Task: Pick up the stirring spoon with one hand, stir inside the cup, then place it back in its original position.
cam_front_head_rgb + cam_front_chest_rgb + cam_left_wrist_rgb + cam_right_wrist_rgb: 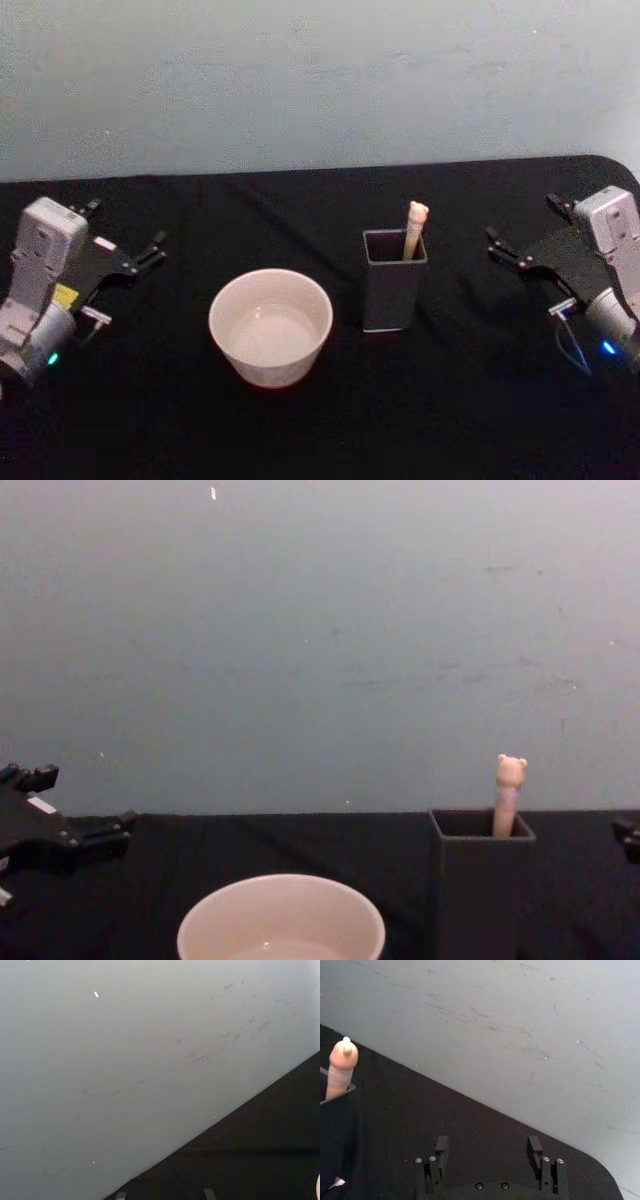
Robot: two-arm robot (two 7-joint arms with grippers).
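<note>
The thin pale-beige stirring spoon with a bear-head top stands in the dark grey square holder, right of centre. It is probably light, stiff and slim, best pinched just below the head. The black left gripper, at the left edge, and the right gripper, at the right edge, gape empty.

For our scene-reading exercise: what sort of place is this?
Likely a robot test bench: black-covered table, bare wall, a cup and a stirring spoon in a holder, left gripper and right gripper open at the sides.
</note>
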